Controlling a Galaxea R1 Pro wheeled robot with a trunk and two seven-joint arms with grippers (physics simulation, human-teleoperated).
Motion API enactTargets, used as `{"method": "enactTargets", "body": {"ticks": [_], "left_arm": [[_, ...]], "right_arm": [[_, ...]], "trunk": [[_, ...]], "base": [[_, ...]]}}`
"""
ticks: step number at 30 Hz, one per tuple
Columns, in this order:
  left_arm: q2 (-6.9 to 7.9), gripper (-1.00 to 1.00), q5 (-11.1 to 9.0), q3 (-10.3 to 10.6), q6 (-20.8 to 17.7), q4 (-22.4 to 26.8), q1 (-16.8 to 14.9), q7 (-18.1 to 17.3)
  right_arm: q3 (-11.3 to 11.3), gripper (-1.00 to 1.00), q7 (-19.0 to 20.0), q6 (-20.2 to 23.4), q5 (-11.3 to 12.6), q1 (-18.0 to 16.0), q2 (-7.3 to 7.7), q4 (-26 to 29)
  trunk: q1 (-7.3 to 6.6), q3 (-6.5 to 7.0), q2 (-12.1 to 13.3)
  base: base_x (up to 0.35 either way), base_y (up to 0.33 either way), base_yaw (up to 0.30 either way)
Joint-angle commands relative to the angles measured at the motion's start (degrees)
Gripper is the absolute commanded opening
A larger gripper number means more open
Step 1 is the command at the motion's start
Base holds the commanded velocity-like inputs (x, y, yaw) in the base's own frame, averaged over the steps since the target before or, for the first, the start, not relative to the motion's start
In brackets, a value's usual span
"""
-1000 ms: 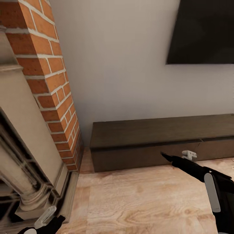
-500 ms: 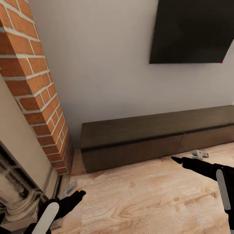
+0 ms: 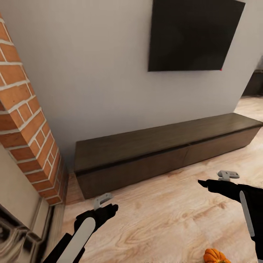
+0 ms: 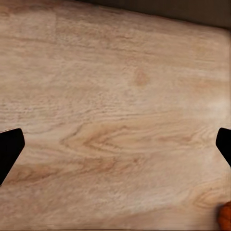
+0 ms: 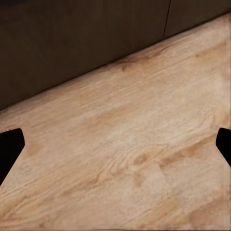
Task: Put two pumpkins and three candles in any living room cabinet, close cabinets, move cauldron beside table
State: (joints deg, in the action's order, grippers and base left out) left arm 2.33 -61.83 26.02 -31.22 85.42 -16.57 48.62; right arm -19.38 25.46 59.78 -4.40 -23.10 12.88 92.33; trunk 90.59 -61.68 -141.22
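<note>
I am holding both arms low and forward over the wooden floor (image 3: pixel 157 219), carrying nothing, so either one is free for the next pickup. The left gripper (image 3: pixel 106 208) is hanging nearest me above bare boards; in the left wrist view its fingers (image 4: pixel 9 149) are sitting at the two opposite edges of the frame, spread wide with nothing between them. The right gripper (image 3: pixel 204 182) is reaching a little further ahead toward the cabinet (image 3: pixel 160 146); its fingers (image 5: pixel 9 147) are equally wide apart and empty in the right wrist view.

One pumpkin (image 3: pixel 215 256) is resting on the floor close to the base, beneath the right arm, well apart from the cabinet. An orange sliver (image 4: pixel 225 216) at the corner of the left wrist view is probably the same pumpkin.

Further out, the cabinet is standing against the grey wall (image 3: pixel 91 91), beside the brick fireplace column (image 3: pixel 25 120) and below the wall-mounted television (image 3: pixel 193 34). Both drawer fronts are looking closed, so I judge a drawer must be opened before the pumpkin goes in. No candles are appearing here.
</note>
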Motion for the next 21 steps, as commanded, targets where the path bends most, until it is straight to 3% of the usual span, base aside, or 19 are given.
{"method": "enactTargets", "body": {"ticks": [1,5,12,17,21], "left_arm": [[0.05,1.00,-0.3,0.2,0.0,-0.1,0.0,0.5],[0.14,1.00,-0.8,0.4,0.1,-0.8,0.1,-0.2],[0.14,1.00,-0.7,0.5,0.1,-0.9,0.1,-0.1],[0.13,1.00,-0.5,0.5,0.2,-0.9,0.1,0.1],[0.13,1.00,-0.5,0.7,0.2,-0.9,0.1,0.3]], "right_arm": [[0.2,1.00,0.2,0.2,-0.5,0.0,-0.05,0.0],[2.5,1.00,-1.0,0.2,-0.6,0.3,-0.15,0.0],[2.7,1.00,-1.8,0.2,-0.6,0.3,-0.13,0.0],[2.8,1.00,-8.4,0.2,-0.6,0.3,-0.19,0.0],[2.8,1.00,-11.2,0.2,-0.5,0.3,-0.21,0.0]], "trunk": [[-0.01,-0.05,0.0],[-0.01,-0.05,0.0],[-0.01,-0.05,0.0],[-0.01,-0.05,0.0],[-0.01,-0.05,0.0]], "base": [[0.000,0.000,-0.266],[0.000,0.000,-0.266],[0.003,-0.023,-0.266],[0.048,-0.218,-0.266],[0.027,-0.300,-0.266]]}}
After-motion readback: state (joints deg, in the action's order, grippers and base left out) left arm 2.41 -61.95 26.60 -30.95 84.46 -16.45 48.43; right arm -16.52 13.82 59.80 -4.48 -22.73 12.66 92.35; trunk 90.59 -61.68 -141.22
